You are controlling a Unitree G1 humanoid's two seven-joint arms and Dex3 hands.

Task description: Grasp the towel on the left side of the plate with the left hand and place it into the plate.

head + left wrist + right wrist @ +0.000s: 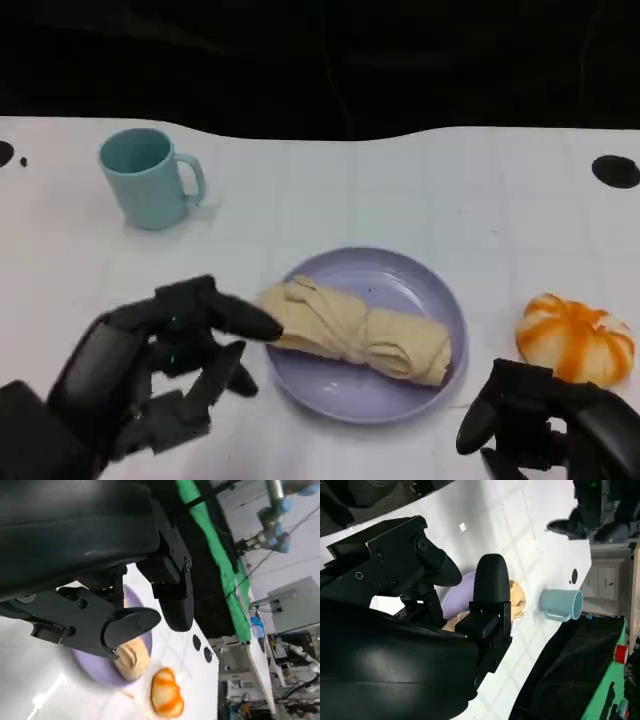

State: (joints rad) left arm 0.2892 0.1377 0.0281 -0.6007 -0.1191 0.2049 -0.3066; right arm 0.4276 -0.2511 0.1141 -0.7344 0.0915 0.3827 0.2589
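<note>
Your rolled beige cloth towel [355, 333] lies in the round lavender plate [415, 290] (left hand [170, 365] partly open beside it, holding nothing).

Bare table [330, 190] between mug [148, 178] and plate [420, 290].

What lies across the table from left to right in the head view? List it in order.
Left robot hand → towel lying in the plate → right robot hand, with the orange pumpkin just beyond it.
</note>
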